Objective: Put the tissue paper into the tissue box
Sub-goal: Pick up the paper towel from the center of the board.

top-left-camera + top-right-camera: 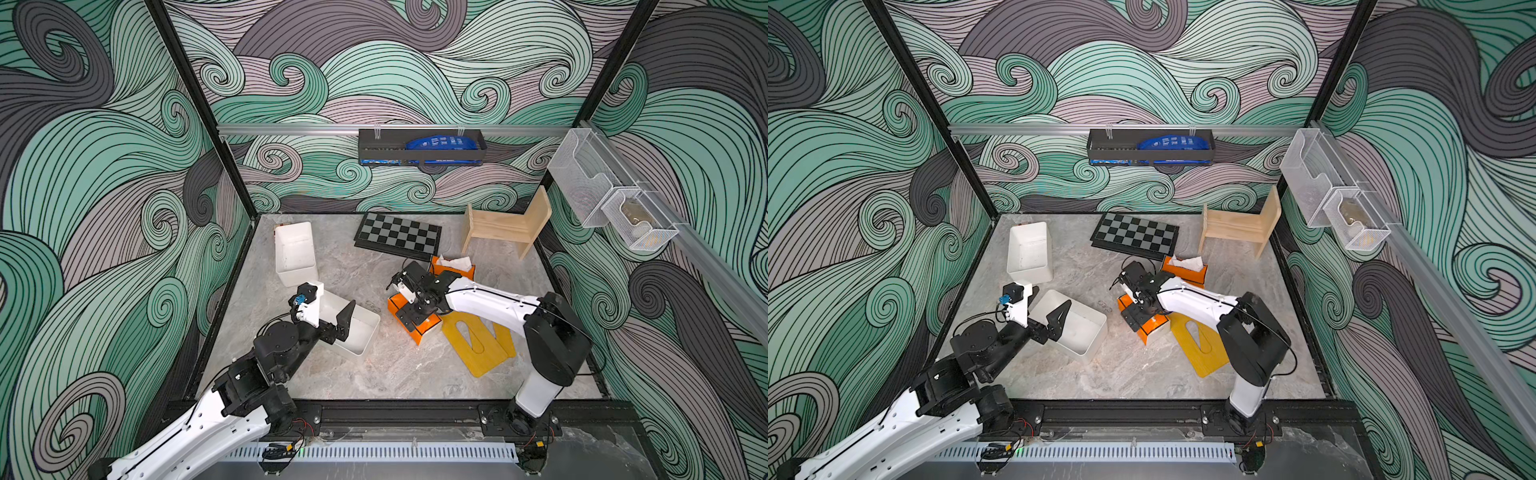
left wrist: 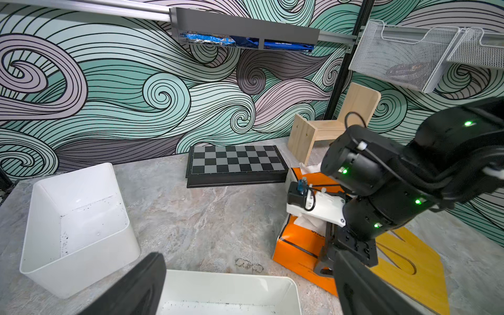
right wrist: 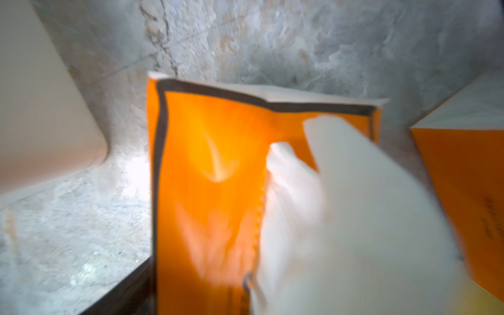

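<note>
An orange tissue box (image 1: 424, 332) lies mid-table, with white tissue paper (image 3: 354, 218) sticking out of its top slot. My right gripper (image 1: 409, 316) points down over this box, open. One dark finger (image 3: 120, 297) stands beside the box's (image 3: 207, 163) side, and the paper hides the other. The left wrist view shows the paper (image 2: 311, 223) bunched under my right wrist. A second orange box (image 1: 453, 270) with tissue in it sits just behind. My left gripper (image 2: 245, 294) hangs open and empty over a white bin (image 1: 361, 328).
Another white bin (image 1: 295, 253) stands at the back left. A chessboard (image 1: 397, 237) and a wooden chair (image 1: 507, 224) are at the back. A yellow board (image 1: 478, 345) lies under my right arm. A dark shelf (image 1: 419, 147) and mesh baskets (image 1: 602, 199) hang on the walls.
</note>
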Tool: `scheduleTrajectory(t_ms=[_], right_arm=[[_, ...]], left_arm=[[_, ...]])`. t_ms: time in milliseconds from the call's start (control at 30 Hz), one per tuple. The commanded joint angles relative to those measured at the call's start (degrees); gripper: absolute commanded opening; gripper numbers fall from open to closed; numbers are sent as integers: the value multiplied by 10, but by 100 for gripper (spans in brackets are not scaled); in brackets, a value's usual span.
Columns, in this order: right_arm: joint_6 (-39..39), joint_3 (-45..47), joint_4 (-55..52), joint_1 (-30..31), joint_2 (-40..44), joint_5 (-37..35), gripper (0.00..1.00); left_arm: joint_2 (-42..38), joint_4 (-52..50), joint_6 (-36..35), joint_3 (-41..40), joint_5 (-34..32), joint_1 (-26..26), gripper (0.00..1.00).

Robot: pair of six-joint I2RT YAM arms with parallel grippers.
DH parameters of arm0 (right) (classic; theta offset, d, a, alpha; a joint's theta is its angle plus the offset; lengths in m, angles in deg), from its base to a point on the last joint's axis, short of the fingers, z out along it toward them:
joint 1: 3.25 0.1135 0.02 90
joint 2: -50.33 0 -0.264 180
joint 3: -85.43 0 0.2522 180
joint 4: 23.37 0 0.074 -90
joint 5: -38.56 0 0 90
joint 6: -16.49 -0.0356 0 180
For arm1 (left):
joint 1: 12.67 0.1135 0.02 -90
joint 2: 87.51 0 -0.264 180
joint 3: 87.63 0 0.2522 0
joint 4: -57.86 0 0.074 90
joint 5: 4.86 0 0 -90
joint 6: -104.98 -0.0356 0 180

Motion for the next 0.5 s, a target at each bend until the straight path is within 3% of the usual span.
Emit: scheduleTrajectory(t_ms=[0, 167, 467], right_arm=[[-6, -32, -25, 1, 49, -2, 100], [7, -26, -37, 1, 64, -13, 100], [-1, -35, -49, -22, 5, 20, 100]], left_arm=[[1, 15, -8, -3, -3, -1, 99], [14, 11, 5, 5, -4, -1, 99], [29, 25, 45, -2, -16, -1, 99]])
